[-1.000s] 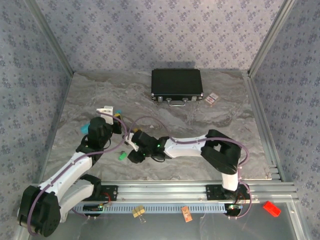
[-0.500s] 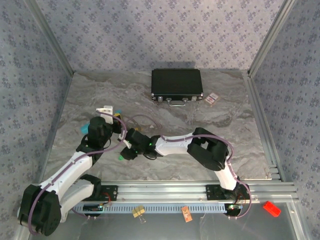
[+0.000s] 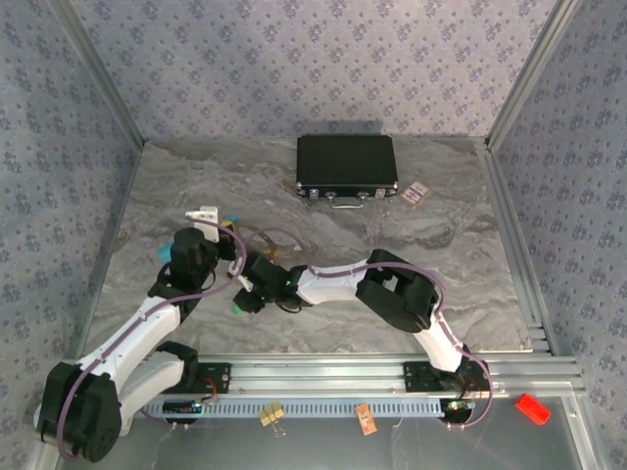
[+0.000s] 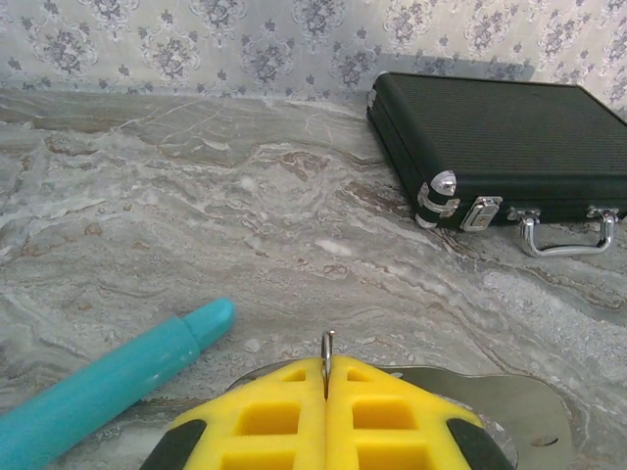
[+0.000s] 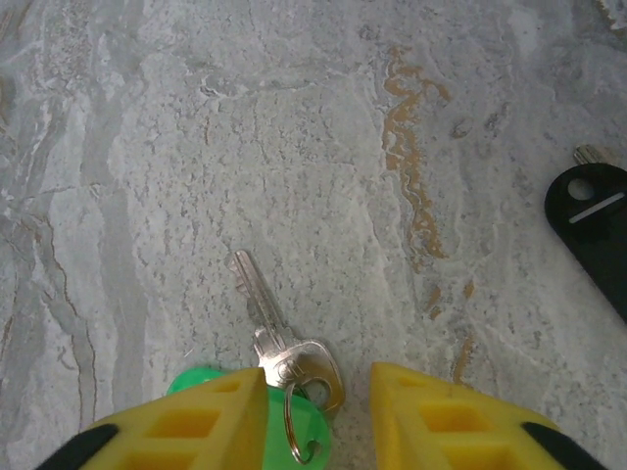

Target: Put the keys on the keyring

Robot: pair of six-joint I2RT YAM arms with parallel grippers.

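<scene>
**Both arms reach out in front of the black case (image 3: 347, 164)**

The left gripper (image 4: 327, 370) is clamped tight on the thin metal keyring (image 4: 327, 345), in front of the case and off to its left. Further out in front of the case, the right gripper (image 5: 318, 387) has its jaws narrowly apart. They straddle a green-headed key (image 5: 263, 304) lying flat on the table (image 5: 147, 147). A dark-headed key (image 5: 593, 211) lies nearby.

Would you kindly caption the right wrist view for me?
Right gripper, jaws apart, straddles the green-tagged key on marble tabletop.
</scene>
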